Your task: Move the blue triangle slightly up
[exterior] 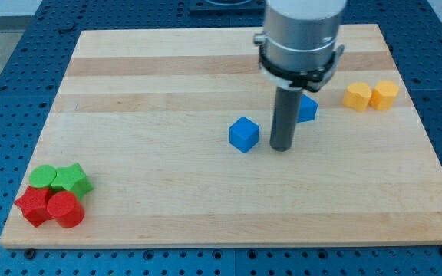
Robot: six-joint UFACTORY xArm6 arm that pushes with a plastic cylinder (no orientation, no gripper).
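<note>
The blue triangle (308, 109) lies right of the board's centre, partly hidden behind my rod. My tip (282, 147) rests on the board just below and left of it, close to it; I cannot tell if they touch. A blue cube (244, 134) sits just left of my tip, a small gap apart.
Two yellow blocks (357, 96) (385, 94) sit side by side at the view's right. At the bottom left, two green blocks (44, 176) (73, 179) and two red blocks (32, 205) (64, 208) are clustered near the wooden board's (167, 77) corner.
</note>
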